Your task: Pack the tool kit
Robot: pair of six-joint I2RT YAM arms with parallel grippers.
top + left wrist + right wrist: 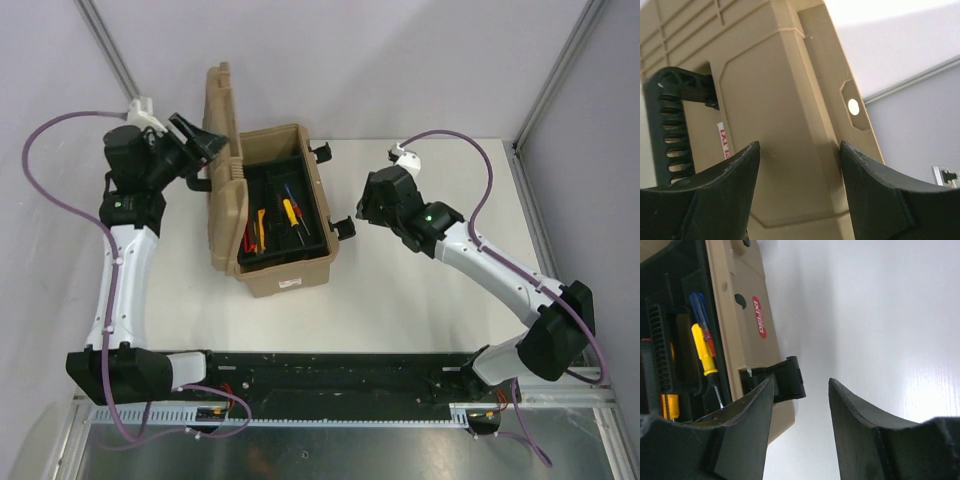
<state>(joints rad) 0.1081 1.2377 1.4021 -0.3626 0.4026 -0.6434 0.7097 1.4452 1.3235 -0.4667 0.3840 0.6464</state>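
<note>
- The tan toolbox [285, 272] stands open on the white table [420, 300], a little toward 9 o'clock from the middle of the table.
- Its lid [222, 130] stands upright along the 9 o'clock side of the box.
- The black inner tray [258, 180] holds a yellow-handled screwdriver [701, 347], a screwdriver with a blue and red handle [702, 315], and a red-handled tool [252, 235].
- A red oval label [759, 316] on the box wall has white letters, but I cannot read them surely.
- A white sticker with red print [724, 141] sits beside the black carry handle [670, 130]; only a part shows, and it is not readable.
- The left gripper [800, 150] is at 9 o'clock of the lid, with its fingers apart and the lid's outer face filling the gap behind them.
- The right gripper [801, 382] is at 3 o'clock of the box. Its fingers are apart and clamp nothing, and a black latch [787, 379] is just beside one finger.
</note>
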